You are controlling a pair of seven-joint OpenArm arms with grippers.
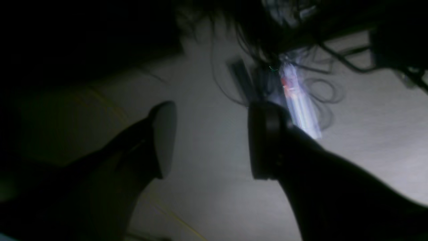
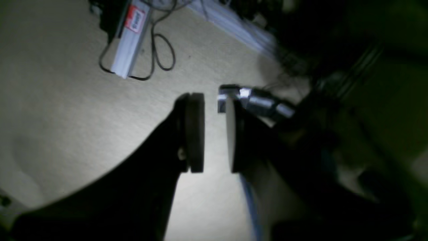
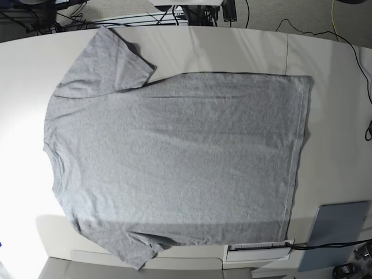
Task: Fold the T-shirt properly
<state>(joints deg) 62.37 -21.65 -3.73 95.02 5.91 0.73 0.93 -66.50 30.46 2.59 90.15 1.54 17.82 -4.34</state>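
The heather-grey T-shirt lies spread flat on the white table in the base view, plain side up. Its neck is at the left and its hem at the right, with one sleeve at the top left and one at the bottom left. Neither arm shows in the base view. The left wrist view shows my left gripper open and empty, looking at the floor. The right wrist view shows my right gripper with a narrow gap between its pads, empty, also over the floor. The shirt shows in neither wrist view.
A grey flat slab and a white strip-like object lie at the table's near right edge, beside the hem. Cables run behind the table's far edge. A power strip with cables lies on the floor and also shows in the left wrist view.
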